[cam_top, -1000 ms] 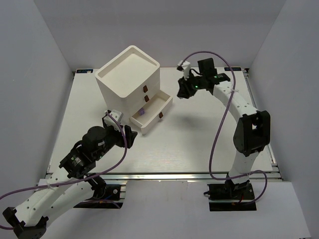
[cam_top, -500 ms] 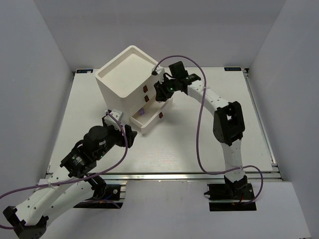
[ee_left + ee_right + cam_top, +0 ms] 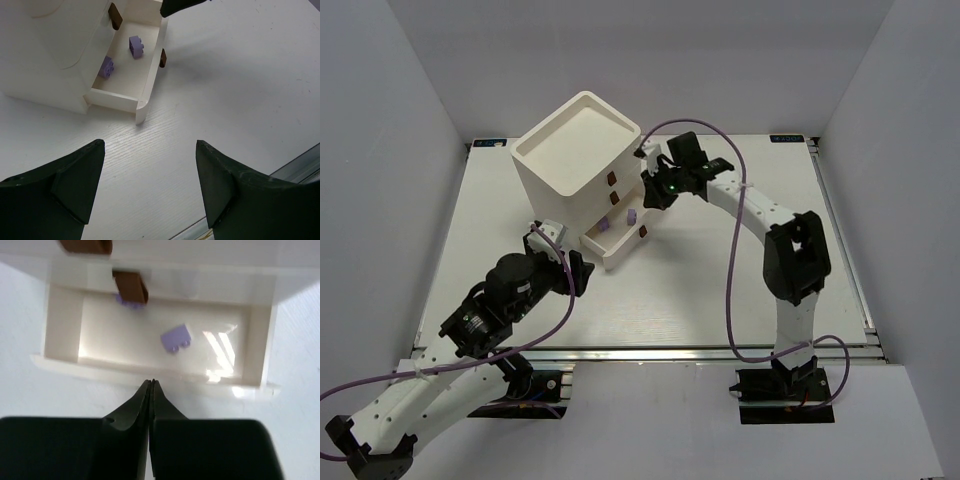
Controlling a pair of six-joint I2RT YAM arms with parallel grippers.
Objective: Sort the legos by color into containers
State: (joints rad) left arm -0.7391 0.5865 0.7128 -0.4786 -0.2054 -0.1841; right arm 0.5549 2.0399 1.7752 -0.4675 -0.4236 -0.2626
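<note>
Right wrist view: right gripper [image 3: 151, 384] noted with fingers pressed together, nothing held. Open bottom drawer [image 3: 65, 315] located directly beneath fingertips, long axis lying crosswise to them. Two pale purple legos recorded inside: first brick [image 3: 175, 338] mid-floor, second brick [image 3: 127, 301] partly hidden behind dark handle [image 3: 131, 286]. Left gripper [image 3: 150, 145] found spread wide, empty, short of drawer front. Right arm judged nearer to drawer; closing push judged probable.
</note>
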